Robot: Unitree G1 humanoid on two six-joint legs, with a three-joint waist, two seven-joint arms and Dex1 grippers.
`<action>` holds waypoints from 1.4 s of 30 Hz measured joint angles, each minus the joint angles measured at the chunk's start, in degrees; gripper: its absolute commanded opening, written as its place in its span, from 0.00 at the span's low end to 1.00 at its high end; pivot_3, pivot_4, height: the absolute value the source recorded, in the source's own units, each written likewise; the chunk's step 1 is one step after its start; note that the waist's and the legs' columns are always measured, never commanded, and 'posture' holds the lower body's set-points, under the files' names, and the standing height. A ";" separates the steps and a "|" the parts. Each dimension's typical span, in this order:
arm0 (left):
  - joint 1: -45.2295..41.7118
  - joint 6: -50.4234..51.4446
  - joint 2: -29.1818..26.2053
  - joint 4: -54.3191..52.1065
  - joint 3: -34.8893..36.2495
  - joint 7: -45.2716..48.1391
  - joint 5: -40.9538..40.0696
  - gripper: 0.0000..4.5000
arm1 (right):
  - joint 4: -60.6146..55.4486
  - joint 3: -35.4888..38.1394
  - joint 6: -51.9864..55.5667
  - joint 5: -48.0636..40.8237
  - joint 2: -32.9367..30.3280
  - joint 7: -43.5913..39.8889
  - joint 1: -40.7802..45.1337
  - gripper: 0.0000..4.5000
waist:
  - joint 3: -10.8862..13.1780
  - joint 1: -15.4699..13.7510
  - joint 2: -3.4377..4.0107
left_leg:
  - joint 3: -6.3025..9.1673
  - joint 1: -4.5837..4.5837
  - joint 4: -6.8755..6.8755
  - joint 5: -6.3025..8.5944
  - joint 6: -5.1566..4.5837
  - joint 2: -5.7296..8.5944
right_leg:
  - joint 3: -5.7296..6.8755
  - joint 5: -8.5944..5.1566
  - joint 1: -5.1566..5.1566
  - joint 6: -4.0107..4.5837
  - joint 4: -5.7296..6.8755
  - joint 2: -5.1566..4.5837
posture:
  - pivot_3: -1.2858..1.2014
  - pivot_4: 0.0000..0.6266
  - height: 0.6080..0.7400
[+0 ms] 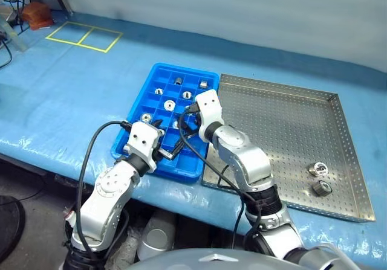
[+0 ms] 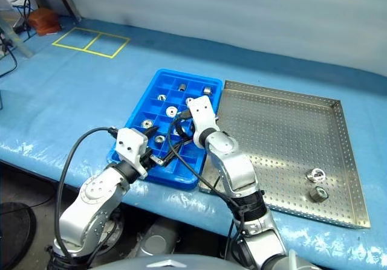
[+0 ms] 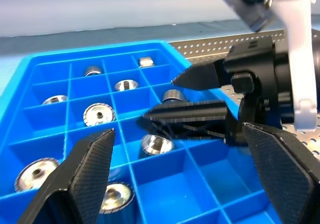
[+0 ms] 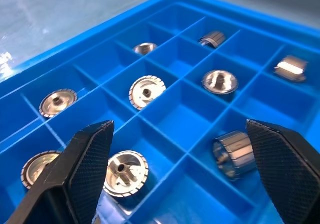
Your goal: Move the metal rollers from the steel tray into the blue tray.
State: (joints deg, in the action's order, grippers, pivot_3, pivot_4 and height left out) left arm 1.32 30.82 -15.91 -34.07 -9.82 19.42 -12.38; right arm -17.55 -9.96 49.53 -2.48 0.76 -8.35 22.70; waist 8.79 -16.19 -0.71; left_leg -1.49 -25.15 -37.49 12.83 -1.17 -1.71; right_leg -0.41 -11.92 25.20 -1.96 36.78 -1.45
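Observation:
The blue tray [image 1: 181,69] lies on the table with the steel tray [image 1: 284,131] touching its right side. Several metal rollers sit one to a compartment in the blue tray, such as one lying flat [image 4: 146,91] and one on its side [image 4: 234,153]. Two rollers [image 1: 318,170] [image 1: 321,188] rest near the steel tray's front right corner. My right gripper [image 1: 186,120] hovers open over the blue tray's middle, nothing between its fingers [image 4: 280,169]. Over the tray's near edge, my left gripper [image 1: 167,153] is also open and empty, pointing toward the right gripper [image 3: 200,93].
A blue cover [image 1: 72,101] drapes the table, whose front edge runs just behind both arms. A yellow taped rectangle [image 1: 83,35] and a brown object [image 1: 37,15] sit far back left. Black cables [image 1: 91,155] loop off both wrists.

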 measured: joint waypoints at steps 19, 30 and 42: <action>-6.02 -0.64 0.04 6.97 -7.28 7.90 0.10 1.00 | -21.99 15.34 11.61 1.91 -3.64 9.17 -21.45 1.00 | 0.00 13.33 0.03 | 0.24 0.56 -0.09 -0.02 -0.05 -0.01 | -0.14 -0.05 -0.55 0.02 0.10 0.06 | 0.57 0.24 1.00; -6.26 -1.21 0.05 7.04 -8.25 8.24 0.21 1.00 | -25.14 21.76 13.24 2.10 -3.29 10.70 -27.85 1.00 | 0.00 14.45 0.03 | 0.25 0.59 -0.26 -0.05 -0.11 -0.04 | -0.27 0.04 -0.59 -0.12 0.12 -0.01 | 0.56 0.24 1.00; -6.34 -1.39 0.08 7.12 -8.69 8.62 0.21 1.00 | -25.19 21.17 13.23 1.86 -3.30 10.75 -27.78 1.00 | 0.00 14.46 0.03 | 0.24 0.59 -0.26 -0.05 -0.12 -0.04 | -0.28 0.04 -0.59 -0.12 0.11 -0.02 | 0.57 0.24 1.00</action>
State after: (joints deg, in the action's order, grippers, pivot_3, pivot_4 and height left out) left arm -5.01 29.42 -15.83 -26.94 -18.50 28.04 -12.17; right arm -42.73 11.20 62.77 -0.62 -2.54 2.41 -5.08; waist 8.79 -1.73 -0.68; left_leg -1.25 -24.56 -37.76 12.79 -1.29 -1.75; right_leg -0.70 -11.88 24.61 -2.08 36.89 -1.47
